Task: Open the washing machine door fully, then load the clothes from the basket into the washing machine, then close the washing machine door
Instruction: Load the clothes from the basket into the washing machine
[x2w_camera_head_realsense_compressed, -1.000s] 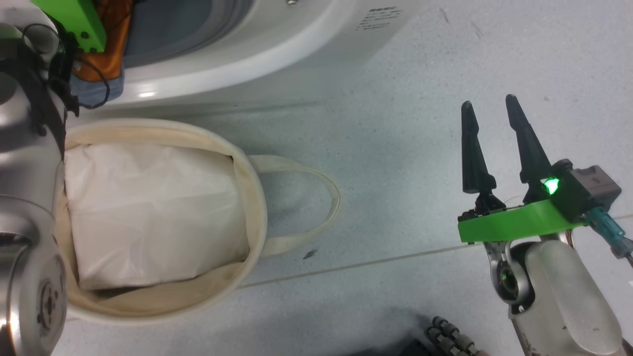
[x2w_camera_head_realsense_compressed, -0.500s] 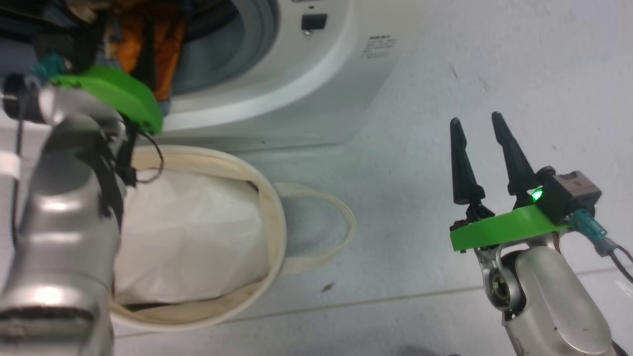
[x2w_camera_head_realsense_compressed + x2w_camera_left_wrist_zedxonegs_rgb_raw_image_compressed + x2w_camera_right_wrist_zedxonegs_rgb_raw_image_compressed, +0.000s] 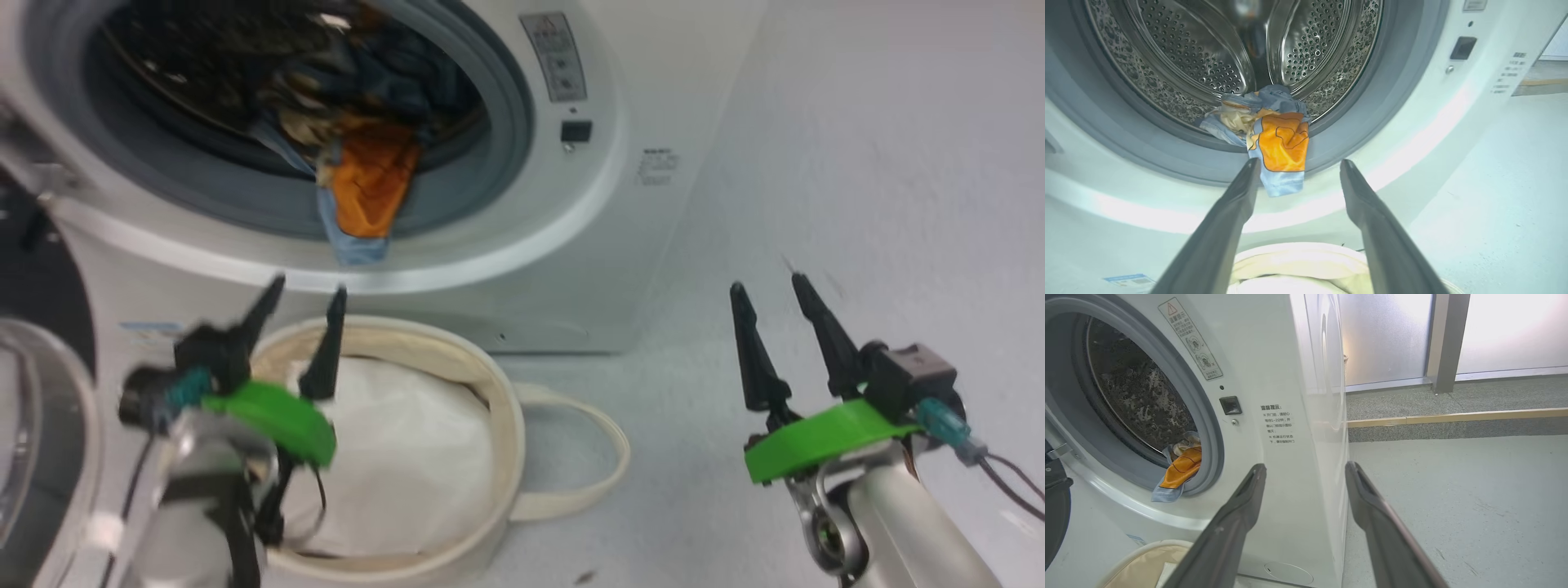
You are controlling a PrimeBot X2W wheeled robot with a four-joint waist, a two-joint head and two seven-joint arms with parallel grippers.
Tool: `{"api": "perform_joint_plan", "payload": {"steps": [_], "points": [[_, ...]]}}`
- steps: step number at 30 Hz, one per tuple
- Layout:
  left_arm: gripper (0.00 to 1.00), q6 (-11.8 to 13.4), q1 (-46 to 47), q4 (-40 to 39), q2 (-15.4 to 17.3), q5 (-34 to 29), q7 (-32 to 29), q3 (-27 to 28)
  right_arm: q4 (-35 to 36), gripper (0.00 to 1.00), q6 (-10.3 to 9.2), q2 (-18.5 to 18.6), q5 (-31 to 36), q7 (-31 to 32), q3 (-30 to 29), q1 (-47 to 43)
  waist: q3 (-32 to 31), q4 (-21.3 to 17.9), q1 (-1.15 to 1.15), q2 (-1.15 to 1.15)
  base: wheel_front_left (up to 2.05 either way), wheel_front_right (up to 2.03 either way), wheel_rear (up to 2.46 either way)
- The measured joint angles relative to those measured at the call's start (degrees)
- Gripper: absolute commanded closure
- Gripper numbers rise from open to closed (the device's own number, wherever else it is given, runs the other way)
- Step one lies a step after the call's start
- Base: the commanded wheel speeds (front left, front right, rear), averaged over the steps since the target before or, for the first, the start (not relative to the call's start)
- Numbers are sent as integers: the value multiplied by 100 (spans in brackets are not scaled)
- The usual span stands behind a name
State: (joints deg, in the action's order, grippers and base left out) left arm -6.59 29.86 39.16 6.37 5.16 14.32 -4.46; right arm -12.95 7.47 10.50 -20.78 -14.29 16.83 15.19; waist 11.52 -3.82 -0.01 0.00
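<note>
- Jaws of the left pincer [image 3: 309, 288] stand wide apart with nothing between them, at the lower left of the head view. Motion blur softens its outline there.
- The right pincer [image 3: 767, 282] is likewise spread and empty at the lower right, over bare floor [image 3: 857, 204].
- The basket [image 3: 498, 392] sits just under the left pincer, its left side hidden behind that arm. A white padded cloth [image 3: 408, 457] lies in it. One loop handle lies at its right, and the other cannot be seen.
- The clothes [image 3: 1282, 143] lie at the mouth of the washing machine [image 3: 588, 245]. A blue and orange flap is draped over the grey seal [image 3: 1372, 106] and hangs past it. How much lies deeper inside is unclear.
- The head view gives the inside as a dark smear, while the left wrist view shows the perforated steel drum [image 3: 1208, 61] sharply.
- The washing machine door [image 3: 37, 286] stands open at the left edge of the head view. The frame cuts it down to a patch of black rim and a curve of glass.
- The right wrist view adds a warning label [image 3: 1190, 339] at its upper left and a frosted wall [image 3: 1384, 335] at the top.
- A blue sticker [image 3: 1128, 281] sits at the lower left of the left wrist view, its print too small to read.
</note>
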Motion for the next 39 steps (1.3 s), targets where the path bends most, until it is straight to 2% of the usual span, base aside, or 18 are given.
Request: {"api": "perform_joint_plan", "payload": {"steps": [11, 21, 39], "points": [[0, -2, -1252, -987, -18, 179, 0, 378, 2, 0, 0, 63, -58, 0, -109, -223, -512, 396, 1, 0, 0, 0, 0], [0, -8, -1349, -1096, -99, 213, 0, 568, 35, 0, 0, 62, -58, 0, -104, -276, -571, 444, 2, 0, 0, 0, 0], [0, -51, -1432, -1147, -174, 208, 0, 754, 35, 0, 0, 32, -59, 0, -64, -276, -555, 276, 1, 0, 0, 0, 0]]}}
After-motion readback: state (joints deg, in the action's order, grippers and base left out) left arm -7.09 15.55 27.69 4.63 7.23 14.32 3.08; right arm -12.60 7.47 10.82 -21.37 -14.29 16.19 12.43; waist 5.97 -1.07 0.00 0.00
